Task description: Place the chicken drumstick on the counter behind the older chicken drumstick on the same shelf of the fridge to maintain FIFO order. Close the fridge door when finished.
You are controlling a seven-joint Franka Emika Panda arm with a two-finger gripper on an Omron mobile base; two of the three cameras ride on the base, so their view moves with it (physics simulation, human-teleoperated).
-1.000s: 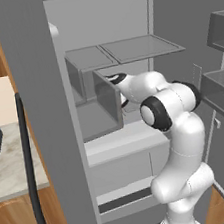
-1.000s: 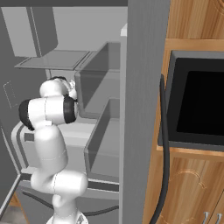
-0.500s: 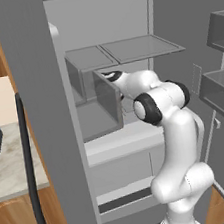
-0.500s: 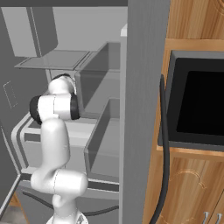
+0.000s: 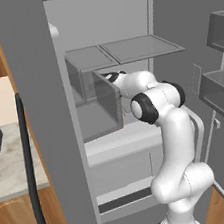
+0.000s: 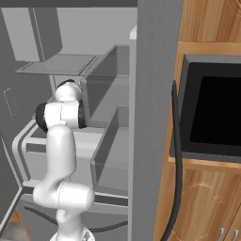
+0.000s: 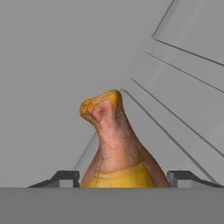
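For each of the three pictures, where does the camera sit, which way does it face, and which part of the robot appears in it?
Left base view: behind the arm's left, facing the open fridge; the white arm rises at lower right.
Right base view: behind its right, facing the same fridge interior; the arm rises at lower left.
Hand view: on the hand, looking along the gripper at the chicken drumstick between its fingertips.
Both base views share the shelf and the arm.
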